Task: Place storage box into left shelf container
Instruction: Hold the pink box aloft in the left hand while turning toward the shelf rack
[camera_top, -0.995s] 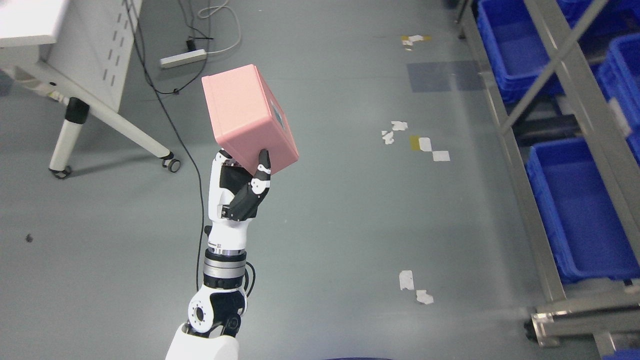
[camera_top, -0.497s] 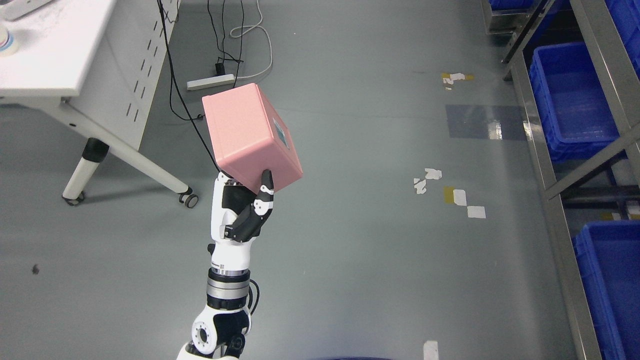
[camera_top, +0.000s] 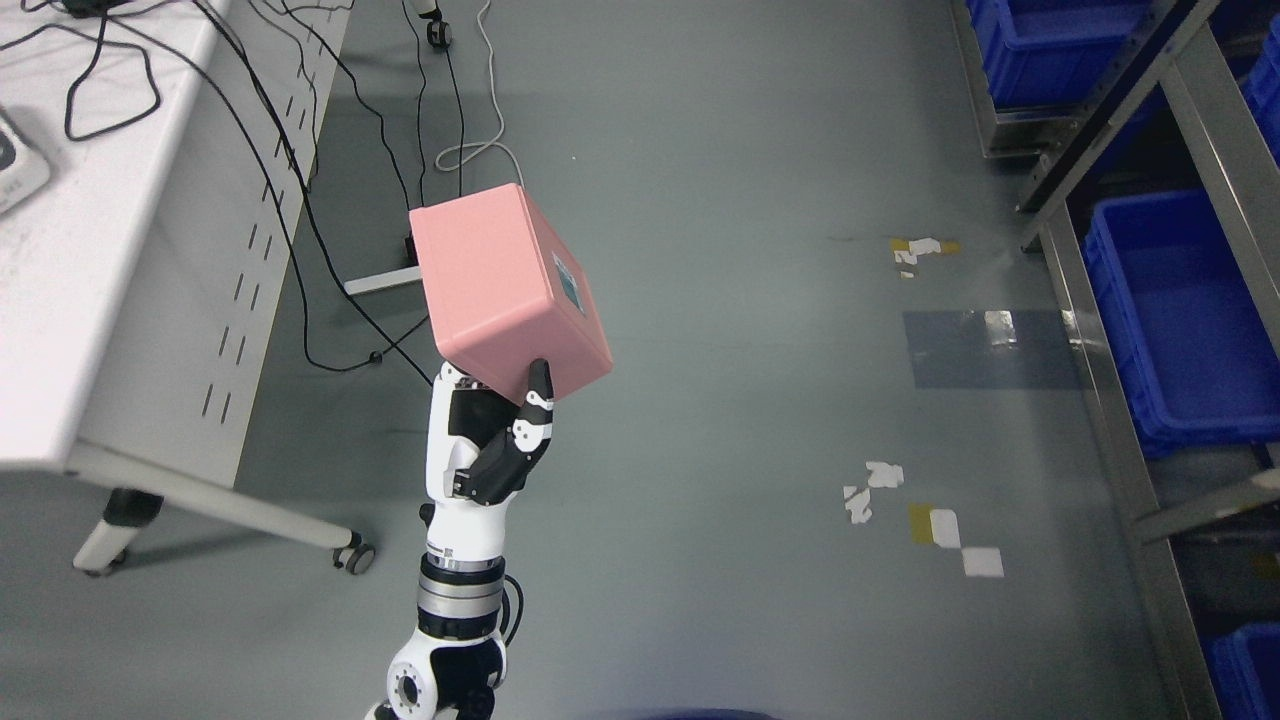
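Your left hand (camera_top: 490, 440) is clamped on the lower corner of the pink box (camera_top: 505, 285); it looks rigid, light and smooth-sided, so keep the grip under it.

The storage box (camera_top: 505, 290) is plain salmon pink, with a small dark label on one side. The left hand (camera_top: 487, 440) is white with black fingers (camera_top: 538, 385). The floor (camera_top: 720, 420) is grey, patched with white and yellow tape. The bins (camera_top: 1165, 320) are blue; the bench (camera_top: 80, 280) is white, crossed by black cables (camera_top: 300, 230).
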